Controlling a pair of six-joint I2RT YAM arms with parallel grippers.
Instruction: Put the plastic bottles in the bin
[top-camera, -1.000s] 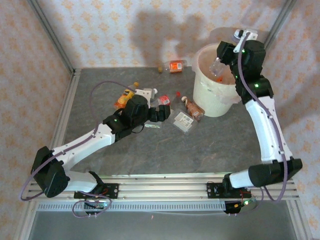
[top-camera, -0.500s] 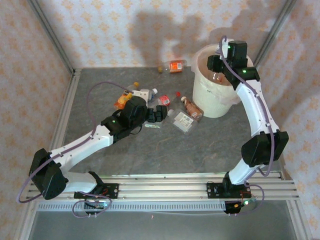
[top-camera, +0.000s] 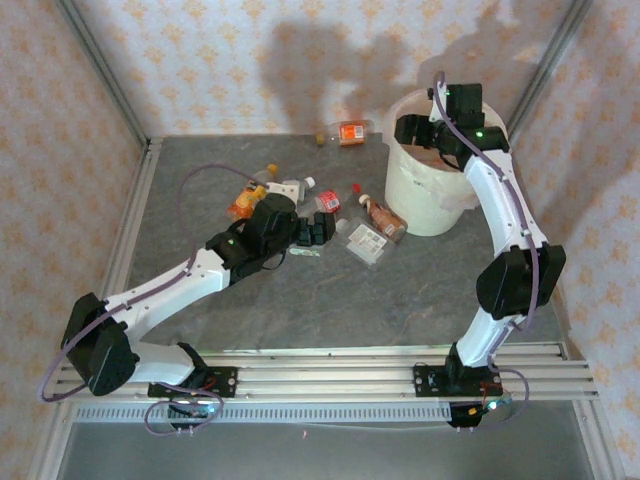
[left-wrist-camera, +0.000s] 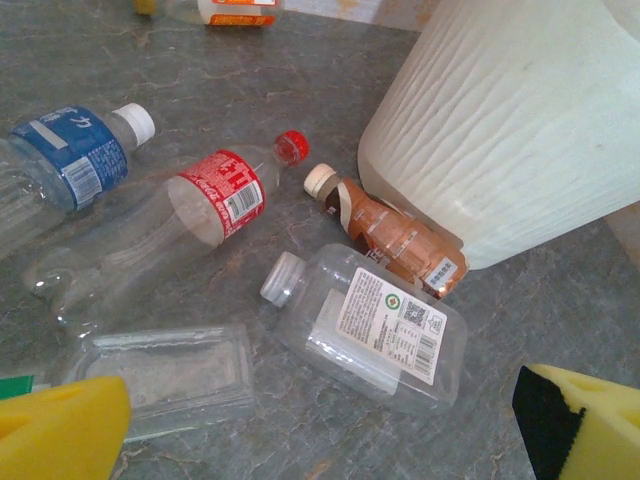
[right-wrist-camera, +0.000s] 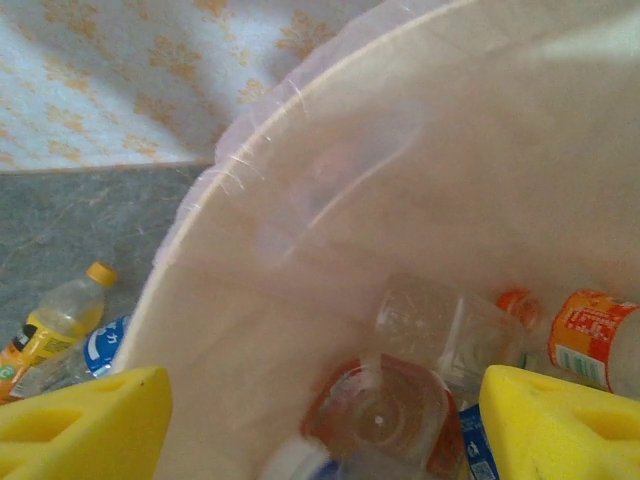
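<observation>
Though bin (right-wrist-camera: 330, 200) bottles (right-wrist-camera: 450, 330) blur | left tool (left-wrist-camera: 320, 430) spread, empty | right tool (right-wrist-camera: 320, 425) spread, empty

The bottles (left-wrist-camera: 215, 205) are clear, glossy plastic with shiny printed labels. The bin (left-wrist-camera: 500, 130), upper right, looks like matt cream plastic, faintly ribbed outside, smooth inside. The table (left-wrist-camera: 200, 60) is dull, mottled grey, stone-like. The pads (left-wrist-camera: 60, 430) of the left gripper (left-wrist-camera: 320, 432) look like matt yellow foam.

Cream patterned walls (top-camera: 180, 60); grey marbled tabletop (top-camera: 340, 300); metal corner posts (top-camera: 106, 70).
</observation>
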